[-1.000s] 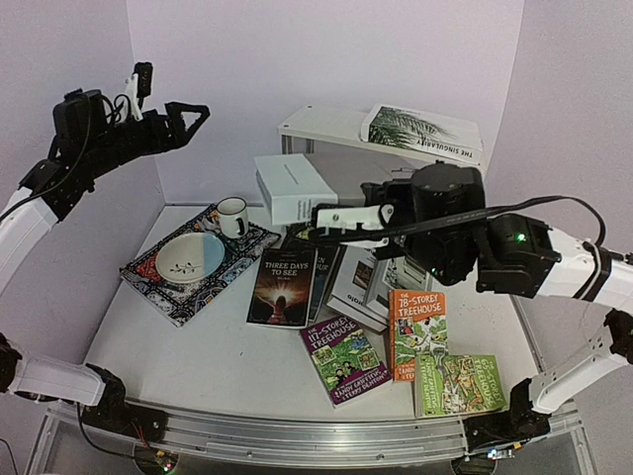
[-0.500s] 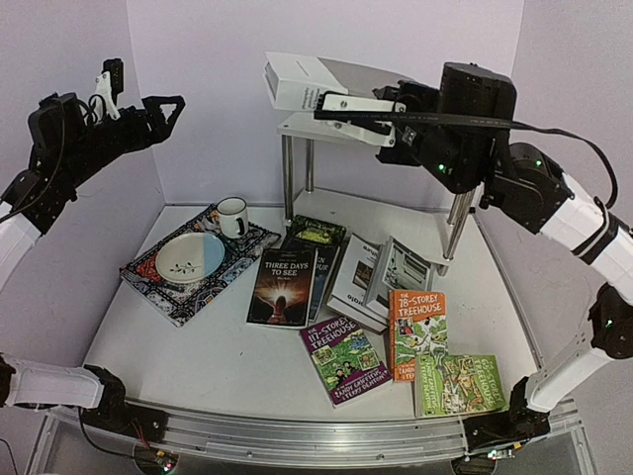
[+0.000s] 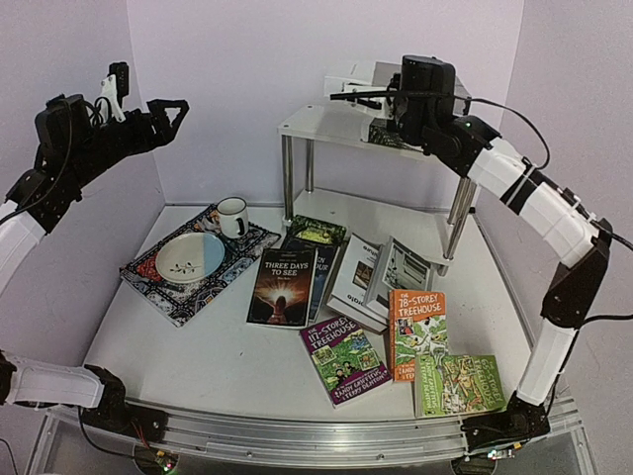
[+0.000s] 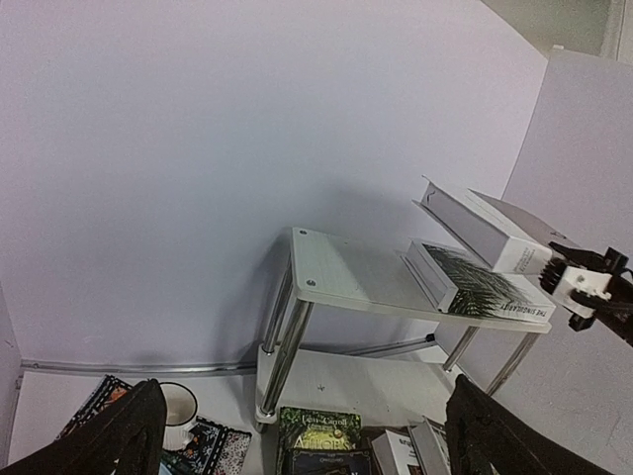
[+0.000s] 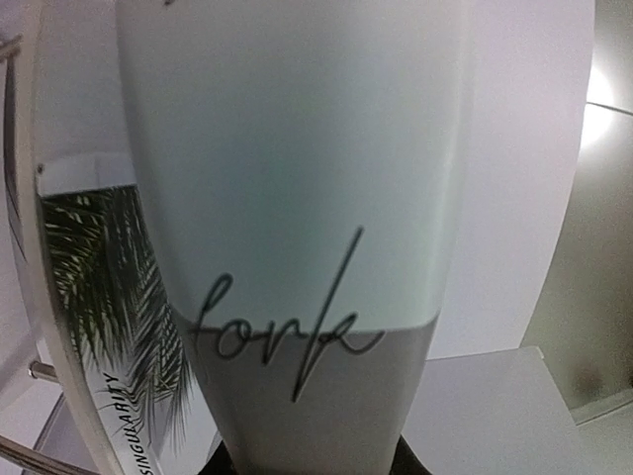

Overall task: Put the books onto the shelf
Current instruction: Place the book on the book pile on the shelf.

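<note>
Mostly flat, books (image 3: 284,287) lie across the white table (image 3: 198,356) between lilac walls (image 3: 227,89).

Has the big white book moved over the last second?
Yes. The white book went up and back, from in front of the shelf to above its top board.

**Books** (image 3: 417,332): ten counted.
- Eight lie on the table (image 3: 198,366):
  - three Treehouse paperbacks: orange, purple (image 3: 343,358) and green (image 3: 459,384);
  - two dark novels (image 3: 282,287);
  - one green-covered book (image 3: 316,232);
  - two white-grey books (image 3: 361,282). These overlap, so this pair may be miscounted.
- Two are at the shelf's top: one palm-leaf book (image 4: 475,289) and one white hardback (image 4: 485,230).

**Shelf** (image 3: 326,127): one, with two boards and four chrome legs (image 3: 287,173).

**Mug** (image 3: 232,216): one.

**Plate** (image 3: 190,257): one.

**Patterned mat** (image 3: 148,282): one.

**Robot arms** (image 3: 539,203): two.
</note>
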Robot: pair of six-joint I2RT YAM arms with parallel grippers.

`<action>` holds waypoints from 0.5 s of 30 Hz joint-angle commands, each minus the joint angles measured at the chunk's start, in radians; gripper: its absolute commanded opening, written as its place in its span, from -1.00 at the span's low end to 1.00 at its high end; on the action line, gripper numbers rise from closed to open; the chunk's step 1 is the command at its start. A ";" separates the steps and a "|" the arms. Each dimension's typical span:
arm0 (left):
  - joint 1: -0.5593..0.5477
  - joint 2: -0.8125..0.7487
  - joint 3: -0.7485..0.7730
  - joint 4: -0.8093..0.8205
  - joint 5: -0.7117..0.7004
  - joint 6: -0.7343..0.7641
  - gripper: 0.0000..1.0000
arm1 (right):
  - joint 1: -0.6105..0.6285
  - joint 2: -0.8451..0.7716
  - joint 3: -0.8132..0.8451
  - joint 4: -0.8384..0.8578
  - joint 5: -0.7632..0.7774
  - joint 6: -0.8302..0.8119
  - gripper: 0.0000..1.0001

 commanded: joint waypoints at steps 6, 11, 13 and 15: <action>-0.001 -0.019 -0.007 0.035 -0.013 -0.003 0.99 | -0.171 0.103 0.142 0.117 0.021 -0.007 -0.54; -0.002 -0.012 0.011 0.029 -0.017 0.014 0.99 | -0.211 0.103 0.094 0.117 0.006 0.023 -0.51; -0.001 -0.009 0.017 0.027 -0.018 0.016 0.99 | -0.217 0.087 0.063 0.117 -0.008 0.038 -0.50; -0.001 -0.006 0.017 0.027 -0.017 0.016 0.99 | -0.220 0.073 0.031 0.117 -0.021 0.062 -0.51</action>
